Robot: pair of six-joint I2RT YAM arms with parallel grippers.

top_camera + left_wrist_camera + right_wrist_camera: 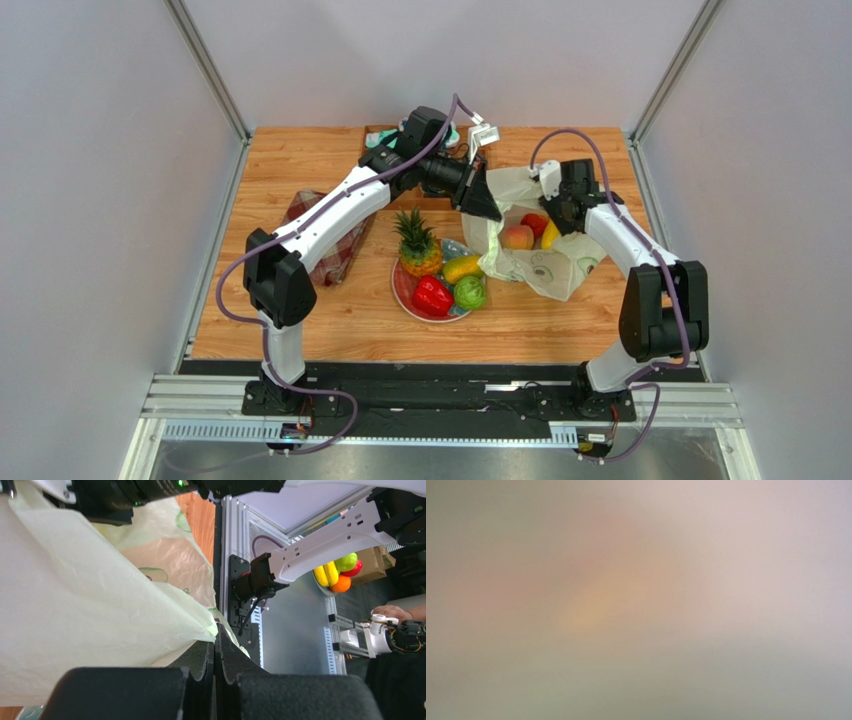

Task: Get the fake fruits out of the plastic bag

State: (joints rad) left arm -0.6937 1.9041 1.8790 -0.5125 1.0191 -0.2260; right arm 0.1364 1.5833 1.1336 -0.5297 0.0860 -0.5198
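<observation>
We are pinching the plastic bag (75, 605) in our left gripper (215, 639); slipping film would bury the peach (517, 237). The right gripper (548, 212) spread: cannot tell.

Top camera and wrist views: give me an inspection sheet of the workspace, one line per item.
Surface: wooden table.
Job's things: plastic bag holds peach, small red fruit and yellow piece; pineapple, red pepper, mango and green piece on plate.
Clutter: plaid cloth left of plate; unclear items at far edge.
Grippers: left gripper jaws shut on bag edge; right gripper at bag mouth, jaws hidden, wrist view blurred.
Cables: purple cables along both arms.
Surroundings: grey walls, aluminium frame.
</observation>
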